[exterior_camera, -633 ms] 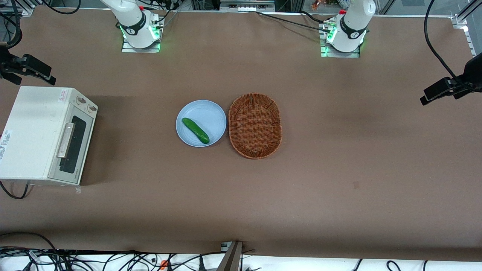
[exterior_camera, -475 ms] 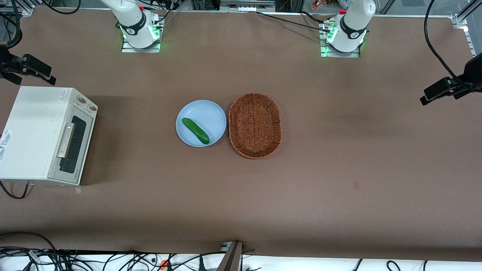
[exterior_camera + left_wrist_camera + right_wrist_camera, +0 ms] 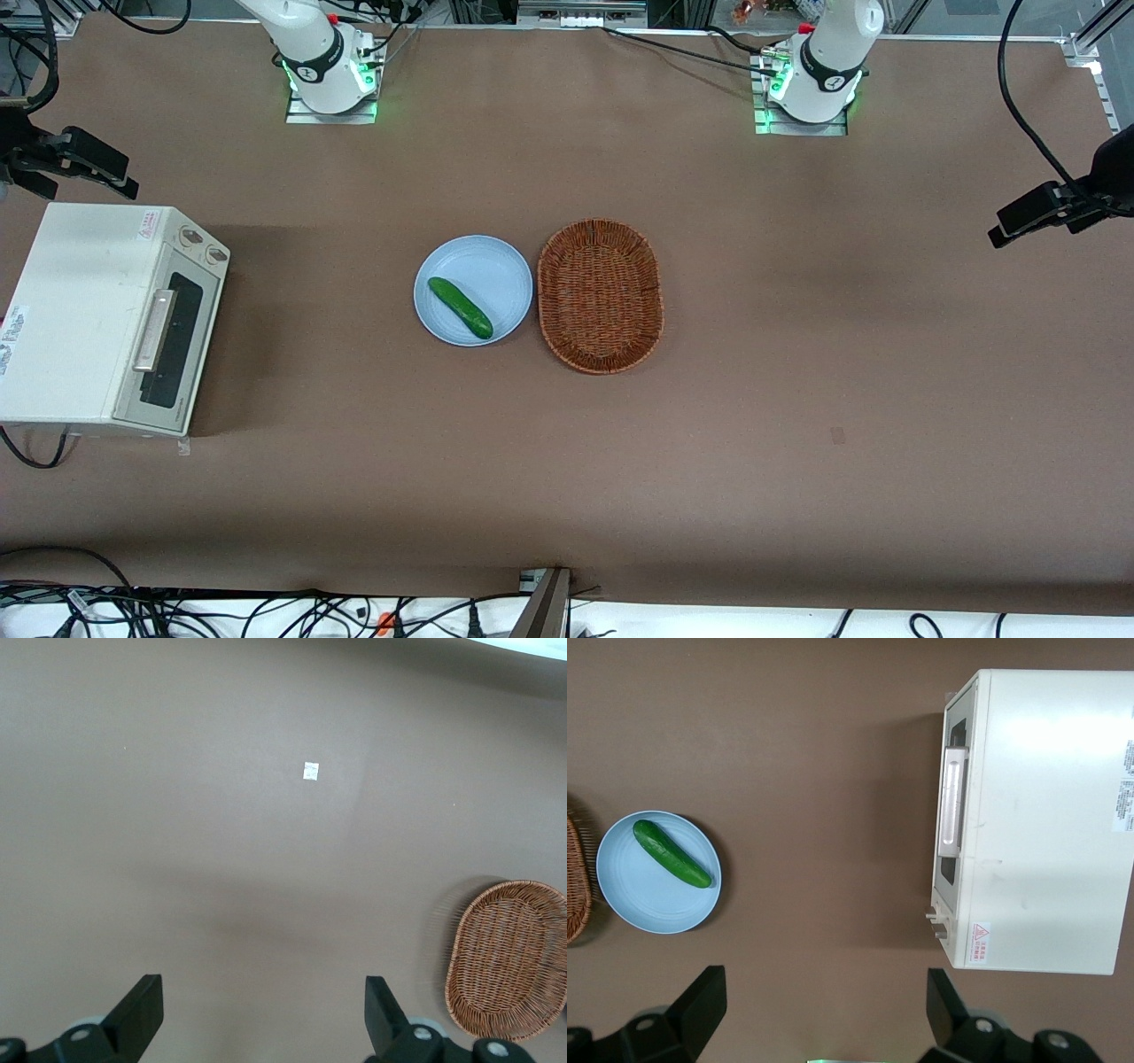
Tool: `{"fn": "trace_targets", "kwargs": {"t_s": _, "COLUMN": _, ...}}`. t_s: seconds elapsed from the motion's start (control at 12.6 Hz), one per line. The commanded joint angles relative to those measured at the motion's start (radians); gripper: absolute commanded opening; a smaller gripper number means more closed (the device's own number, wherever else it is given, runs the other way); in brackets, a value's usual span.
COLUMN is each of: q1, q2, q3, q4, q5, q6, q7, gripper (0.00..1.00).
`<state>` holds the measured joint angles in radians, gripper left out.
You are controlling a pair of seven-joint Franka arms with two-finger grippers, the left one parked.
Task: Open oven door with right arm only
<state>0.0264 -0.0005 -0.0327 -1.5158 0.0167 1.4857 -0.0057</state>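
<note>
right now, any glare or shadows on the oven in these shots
Right wrist view: a bright patch of glare washes the oven top, and a dark shadow lies on the table in front of the oven door. Front view: the same shadow shows beside the door; the gripper, open, hangs above the table near the oven.

The small black gripper [image 3: 89,164] has shifted slightly, nearer to the front camera than the boxy cream-white toaster oven [image 3: 84,310].
</note>
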Motion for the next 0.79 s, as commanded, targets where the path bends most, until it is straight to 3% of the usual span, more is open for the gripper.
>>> {"fn": "trace_targets", "kwargs": {"t_s": 0.0, "q1": -0.002, "q2": -0.012, "q3": 0.011, "q4": 0.002, "q5": -0.018, "q6": -0.033, "q7": 0.010, "gripper": 1.00}}
{"fn": "trace_targets", "kwargs": {"t_s": 0.32, "q1": -0.002, "q2": -0.012, "q3": 0.033, "q4": 0.005, "q5": -0.058, "q6": -0.027, "q7": 0.010, "gripper": 1.00}}
{"fn": "trace_targets", "kwargs": {"t_s": 0.71, "q1": -0.002, "q2": -0.012, "q3": 0.039, "q4": 0.003, "q5": -0.060, "q6": -0.031, "q7": 0.012, "gripper": 1.00}}
